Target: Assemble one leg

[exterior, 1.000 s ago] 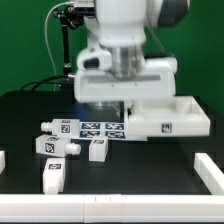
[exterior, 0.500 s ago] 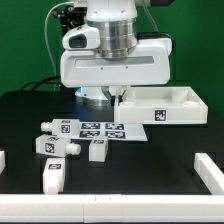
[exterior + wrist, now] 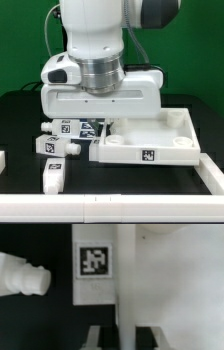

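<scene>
At the exterior view's left, a short white rail (image 3: 3,160) sits at the edge of the black table (image 3: 20,110). Just right of it lies a loose cluster of white legs (image 3: 48,146). Three show clearly, two farther back carrying tags and one nearer the camera (image 3: 53,175). None is attached to anything, and all lie apart from the gripper.

The marker board (image 3: 92,127) lies behind them, mostly hidden by the arm (image 3: 95,60), which fills the middle of the scene.

Right of the legs, the white table top (image 3: 165,135) lies with its raised rim up. There is a tag on its near wall and round holes in its corners. Whether it rests on the table or hangs just above it cannot be told.

In the wrist view, the gripper (image 3: 122,332) has its two dark fingers (image 3: 95,339) closed onto the table top's thin wall, one on each side. A tagged white face lies just beside that wall, and the end of one leg (image 3: 20,274) shows nearby.

Another white rail (image 3: 212,170) stands at the exterior view's right, and a long one (image 3: 100,210) runs along the near edge.
</scene>
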You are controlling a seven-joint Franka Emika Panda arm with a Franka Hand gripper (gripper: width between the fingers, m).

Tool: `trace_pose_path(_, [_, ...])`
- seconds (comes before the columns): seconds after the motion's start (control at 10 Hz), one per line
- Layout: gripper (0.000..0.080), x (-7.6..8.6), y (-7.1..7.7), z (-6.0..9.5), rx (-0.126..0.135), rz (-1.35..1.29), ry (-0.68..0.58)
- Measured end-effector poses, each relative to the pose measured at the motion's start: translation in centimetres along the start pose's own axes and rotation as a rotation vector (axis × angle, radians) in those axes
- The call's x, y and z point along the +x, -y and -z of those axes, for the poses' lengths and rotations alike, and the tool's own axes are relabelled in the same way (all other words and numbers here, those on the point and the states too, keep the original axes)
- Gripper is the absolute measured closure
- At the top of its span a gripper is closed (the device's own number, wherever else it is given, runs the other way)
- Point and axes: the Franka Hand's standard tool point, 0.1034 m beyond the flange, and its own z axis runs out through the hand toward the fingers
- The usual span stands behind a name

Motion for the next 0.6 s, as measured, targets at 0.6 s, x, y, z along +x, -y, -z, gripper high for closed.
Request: trace_pose_path(0.6, [0.0745, 1.7, 0.0, 0.5, -0.051, 0.061, -0.018])
